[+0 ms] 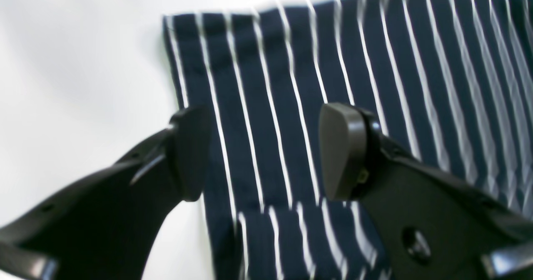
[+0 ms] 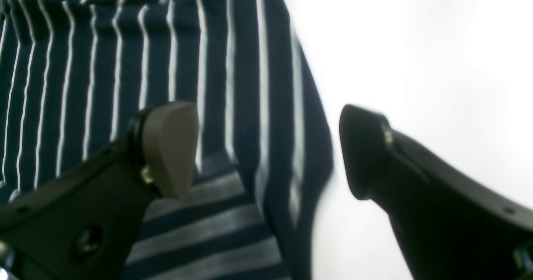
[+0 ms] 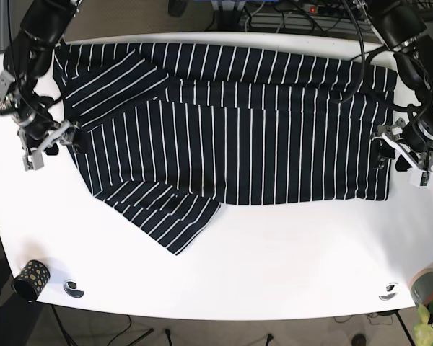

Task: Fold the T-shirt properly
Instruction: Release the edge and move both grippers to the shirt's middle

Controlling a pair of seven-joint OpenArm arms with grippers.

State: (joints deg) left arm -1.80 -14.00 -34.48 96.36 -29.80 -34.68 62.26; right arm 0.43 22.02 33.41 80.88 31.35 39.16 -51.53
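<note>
Navy T-shirt [image 3: 231, 137] with thin white stripes, lying flat and sideways, upper sleeve folded in, lower sleeve splayed out.

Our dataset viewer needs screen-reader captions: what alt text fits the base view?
A navy, white-striped T-shirt lies spread on a white table, partly folded. The open left gripper and open right gripper sit at its opposite side edges.

White table [image 3: 289, 252] carries the navy striped T-shirt [image 3: 231, 137], spread flat across its far half, one sleeve [image 3: 169, 216] angled toward the near edge. Near-left of the shirt: small dark patterned cup [image 3: 30, 279] at the table's corner, round fitting [image 3: 73, 288] just beside it.
</note>
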